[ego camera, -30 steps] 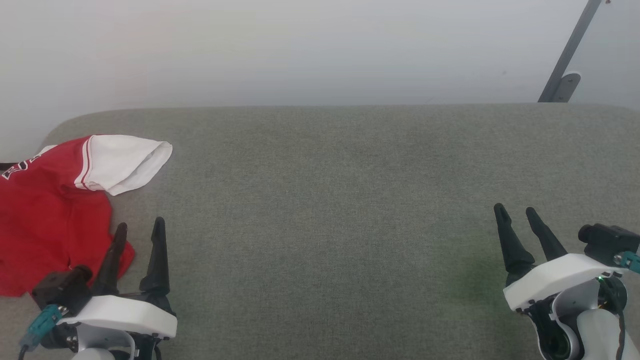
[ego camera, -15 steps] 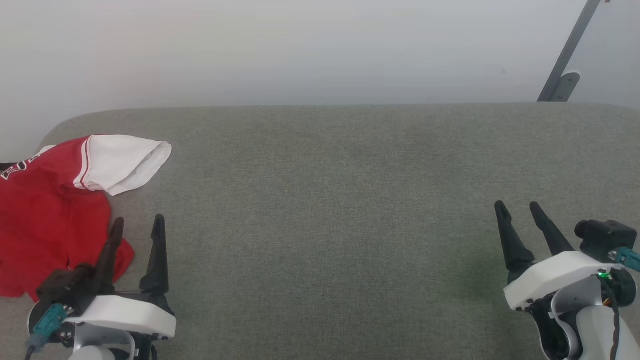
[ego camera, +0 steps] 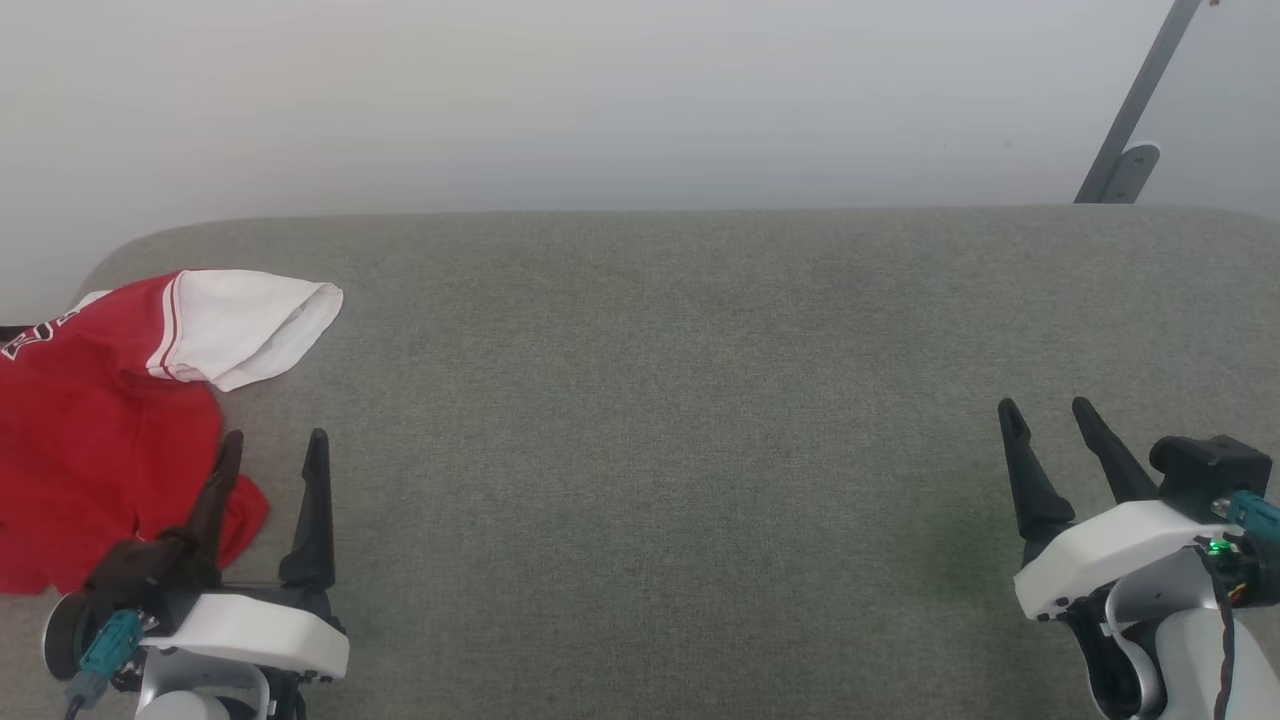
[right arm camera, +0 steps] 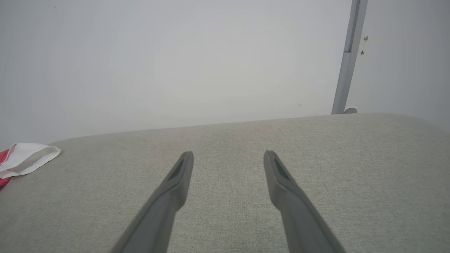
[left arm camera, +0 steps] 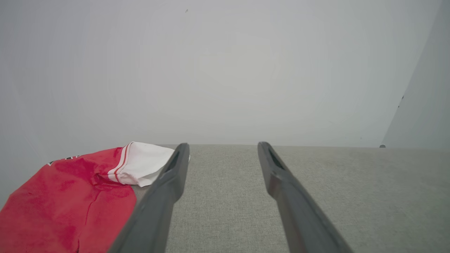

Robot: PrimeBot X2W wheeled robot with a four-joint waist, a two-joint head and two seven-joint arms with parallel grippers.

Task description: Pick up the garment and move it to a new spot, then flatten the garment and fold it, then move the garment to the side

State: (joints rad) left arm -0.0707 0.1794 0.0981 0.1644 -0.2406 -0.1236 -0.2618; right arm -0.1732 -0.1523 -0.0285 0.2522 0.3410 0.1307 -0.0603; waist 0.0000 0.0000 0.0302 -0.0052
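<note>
The garment [ego camera: 100,440] is lying crumpled at the left end of the grey padded table [ego camera: 650,400], close to that end's rounded far corner. Its red body is running off the head view's left edge. One white sleeve [ego camera: 250,325], edged with red-and-white stripes, is lying flat and pointing in toward the table's middle. A scrap of black, white-outlined lettering [ego camera: 40,335] is showing near the top of the red cloth.

The left gripper [ego camera: 275,440] is sitting at the table's near-left side with its two dark fingers spread wide and nothing between them. Its outer finger is showing against the lower corner of the red cloth, and I cannot tell whether it is touching. Its inner finger is standing over bare table.

The right gripper [ego camera: 1046,407] is sitting at the table's near-right side, well apart from the shirt. Its fingers are also splayed wide, and it is gripping nothing.

Behind the table's far edge a plain pale wall [ego camera: 600,100] is rising. A grey pole [ego camera: 1140,100] is leaning up from behind the table's far-right corner.
</note>
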